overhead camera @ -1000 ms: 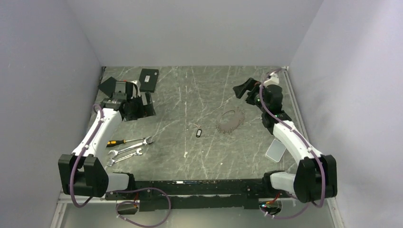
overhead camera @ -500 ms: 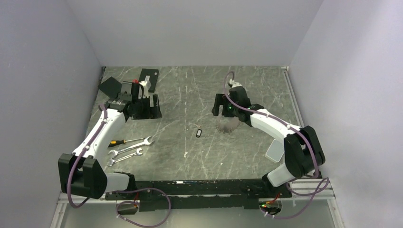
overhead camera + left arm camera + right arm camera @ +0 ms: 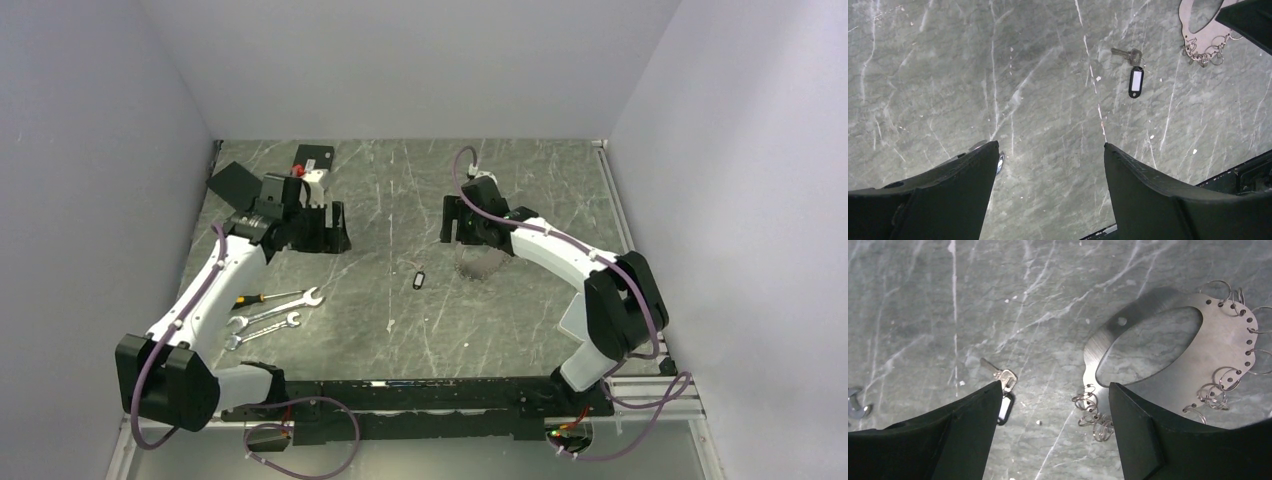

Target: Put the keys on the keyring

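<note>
Right gripper [image 3: 1054,385], my own. Between my fingers: bare table [image 3: 923,300], passable. Beside one finger: keyring [image 3: 1222,342], flat, fringed with loose rings. At other fingertip: tagged key [image 3: 1007,376]. Ahead: I find open marble.

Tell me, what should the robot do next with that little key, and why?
Probably shift the right end effector over the key and lower it: the jaws stand open and empty, and the key lies loose on the table, apart from the keyring.
</note>
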`<action>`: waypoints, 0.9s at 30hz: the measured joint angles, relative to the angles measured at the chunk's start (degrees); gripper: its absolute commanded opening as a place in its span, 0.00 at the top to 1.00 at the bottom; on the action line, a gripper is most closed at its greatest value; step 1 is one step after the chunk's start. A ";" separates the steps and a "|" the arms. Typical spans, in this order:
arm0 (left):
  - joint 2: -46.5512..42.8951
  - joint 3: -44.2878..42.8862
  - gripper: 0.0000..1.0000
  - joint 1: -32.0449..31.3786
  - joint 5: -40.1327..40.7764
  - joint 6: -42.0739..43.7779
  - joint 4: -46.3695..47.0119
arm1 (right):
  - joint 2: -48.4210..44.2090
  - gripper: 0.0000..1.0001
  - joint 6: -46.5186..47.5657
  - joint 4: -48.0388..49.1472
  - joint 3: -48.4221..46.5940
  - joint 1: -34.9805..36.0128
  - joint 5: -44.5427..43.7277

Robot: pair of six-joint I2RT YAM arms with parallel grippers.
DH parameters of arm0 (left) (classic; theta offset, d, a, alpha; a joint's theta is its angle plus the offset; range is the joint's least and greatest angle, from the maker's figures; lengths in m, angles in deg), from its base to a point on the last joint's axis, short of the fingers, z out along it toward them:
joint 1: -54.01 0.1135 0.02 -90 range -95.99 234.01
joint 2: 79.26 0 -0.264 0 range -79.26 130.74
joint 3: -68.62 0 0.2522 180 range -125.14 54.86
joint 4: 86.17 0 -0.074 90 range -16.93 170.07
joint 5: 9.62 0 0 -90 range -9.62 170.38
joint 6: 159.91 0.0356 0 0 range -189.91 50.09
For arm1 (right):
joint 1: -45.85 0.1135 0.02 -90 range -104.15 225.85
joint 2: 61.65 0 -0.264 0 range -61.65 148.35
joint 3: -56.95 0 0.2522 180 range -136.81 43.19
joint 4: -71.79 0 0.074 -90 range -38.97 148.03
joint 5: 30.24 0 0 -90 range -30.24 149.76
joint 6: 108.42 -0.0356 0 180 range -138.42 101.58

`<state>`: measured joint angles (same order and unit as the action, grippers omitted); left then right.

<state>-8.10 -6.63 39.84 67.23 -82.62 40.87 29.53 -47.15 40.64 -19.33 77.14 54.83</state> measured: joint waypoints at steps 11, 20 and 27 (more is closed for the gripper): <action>-0.57 0.20 0.30 -2.58 1.57 0.04 0.02 | 7.28 0.40 -3.48 -4.26 -1.64 -0.07 -2.25; -0.57 0.24 0.36 -3.69 2.54 0.26 0.07 | 9.44 0.44 -3.17 -4.31 -1.79 -0.07 -0.02; -0.55 0.81 0.46 -5.20 2.19 1.05 0.72 | 9.44 0.40 1.77 -0.85 -1.81 0.85 7.08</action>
<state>-8.65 -5.82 34.64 69.42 -81.57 41.59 38.97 -45.38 39.79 -21.15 77.99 61.91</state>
